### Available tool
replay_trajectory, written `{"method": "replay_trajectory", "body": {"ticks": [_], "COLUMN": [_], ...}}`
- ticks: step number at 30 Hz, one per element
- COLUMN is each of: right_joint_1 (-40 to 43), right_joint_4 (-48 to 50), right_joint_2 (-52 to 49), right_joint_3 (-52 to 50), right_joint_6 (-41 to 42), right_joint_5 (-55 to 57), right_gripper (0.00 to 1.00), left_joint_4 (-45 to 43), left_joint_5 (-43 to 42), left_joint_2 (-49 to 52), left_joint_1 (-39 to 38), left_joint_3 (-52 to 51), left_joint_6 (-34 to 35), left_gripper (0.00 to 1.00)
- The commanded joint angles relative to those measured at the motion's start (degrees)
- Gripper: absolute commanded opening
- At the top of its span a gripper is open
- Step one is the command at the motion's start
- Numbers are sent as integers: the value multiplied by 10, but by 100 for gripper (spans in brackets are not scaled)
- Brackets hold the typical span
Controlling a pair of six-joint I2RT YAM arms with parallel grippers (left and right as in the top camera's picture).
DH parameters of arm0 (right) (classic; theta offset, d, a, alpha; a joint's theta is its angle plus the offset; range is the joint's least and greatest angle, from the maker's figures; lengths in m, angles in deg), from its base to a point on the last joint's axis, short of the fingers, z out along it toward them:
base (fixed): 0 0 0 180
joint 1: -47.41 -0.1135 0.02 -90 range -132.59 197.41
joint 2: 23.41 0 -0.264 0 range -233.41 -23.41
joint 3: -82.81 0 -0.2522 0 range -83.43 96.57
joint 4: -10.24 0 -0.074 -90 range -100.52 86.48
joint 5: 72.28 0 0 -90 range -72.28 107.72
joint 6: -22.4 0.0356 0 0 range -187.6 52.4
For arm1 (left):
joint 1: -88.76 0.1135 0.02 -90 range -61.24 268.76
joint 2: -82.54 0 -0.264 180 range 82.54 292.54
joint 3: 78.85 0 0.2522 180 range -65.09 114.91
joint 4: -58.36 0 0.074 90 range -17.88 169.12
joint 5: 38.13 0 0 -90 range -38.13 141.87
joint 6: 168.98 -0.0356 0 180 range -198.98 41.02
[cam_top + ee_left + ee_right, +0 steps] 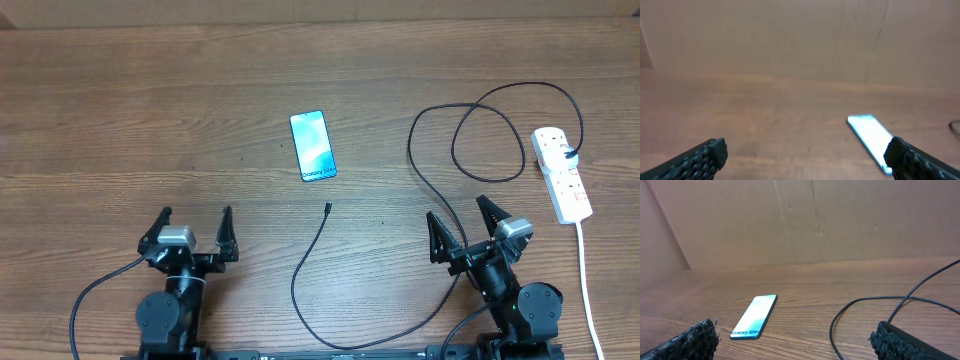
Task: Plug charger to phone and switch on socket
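The phone lies flat mid-table, its light-blue screen lit with "Galaxy S24" text; it also shows in the left wrist view and the right wrist view. The charger cable loops from the socket across the table, its black connector tip lying just below the phone. The socket is a white power strip at the right, with the charger plugged in at its top. My left gripper is open and empty at the front left. My right gripper is open and empty at the front right, left of the socket.
The socket's white cord runs down the right edge toward the front. A cardboard wall stands behind the table. Bare wood table stretches left of the phone.
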Motion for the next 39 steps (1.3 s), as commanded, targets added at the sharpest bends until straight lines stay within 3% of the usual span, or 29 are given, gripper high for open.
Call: {"method": "replay_trajectory", "body": {"ticks": [1,6,10,18,25,26,33,39], "right_joint_1": [-2,-2,-2,-2,-2,-2,-2,-2], "right_joint_4": [3,3,3,3,3,3,3,3], "right_joint_2": [6,6,6,6,6,6,6,6], "right_joint_3": [-5,-5,-5,-5,-5,-5,-5,-5], "right_joint_6": [2,2,2,2,2,2,2,2], "right_joint_5": [0,0,0,0,0,0,0,0], "right_gripper": [100,100,100,100,100,100,100,100], "left_joint_4": [-42,-41,3,163,383,458,740,853], "left_joint_5": [-7,-87,-112,-112,-122,-131,-136,-181], "left_joint_2": [-7,-7,-7,31,194,254,471,598], "left_joint_1": [-4,-4,-4,-4,-4,-4,-4,-4], "left_joint_3": [3,46,118,350,618,700,958,1031], "left_joint_6": [-8,-6,38,43,16,0,-2,0], "left_gripper": [99,100,100,100,100,100,100,100]}}
